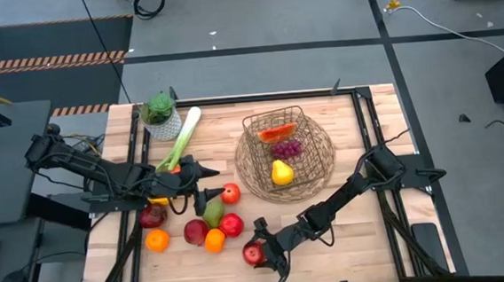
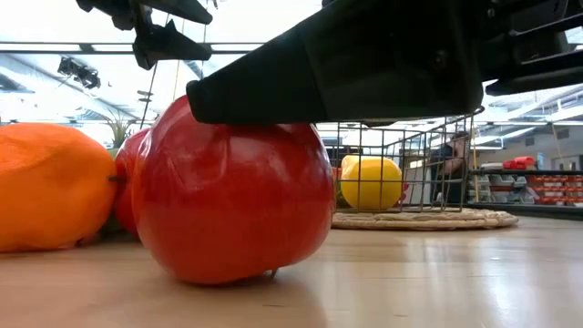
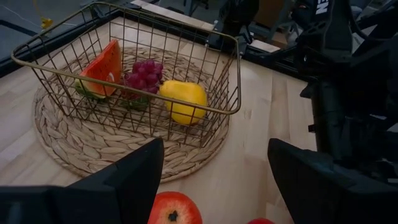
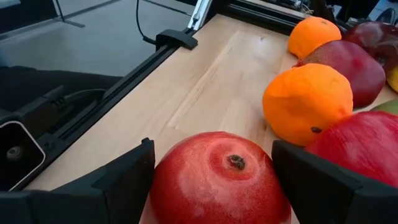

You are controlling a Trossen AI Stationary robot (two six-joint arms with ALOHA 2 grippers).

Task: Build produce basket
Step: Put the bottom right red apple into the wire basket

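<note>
Red apple [image 2: 232, 196] sitting closest to low camera, on wood table [image 1: 357, 240] near front edge; right gripper [image 1: 261, 250] reaching down over it, fingers spread either side, not yet pinching. White letters "EN" showing on black robot arm. Left gripper [image 1: 204, 187] hovering open above another red fruit [image 3: 174, 208], pointing toward basket [image 1: 284, 152]. Basket sitting on woven mat [image 3: 68, 137], holding watermelon slice [image 3: 102, 68], purple grapes [image 3: 142, 73], yellow fruit [image 3: 183, 99]. Oranges [image 4: 308, 102], more apples, pear [image 1: 212, 212] clustering between arms; leek [image 1: 181, 139] lying beside potted plant [image 1: 161, 116].

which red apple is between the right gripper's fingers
The lone red apple nearest the table's front edge, straddled by the right gripper; the other red ones sit farther left, among the oranges.
</note>
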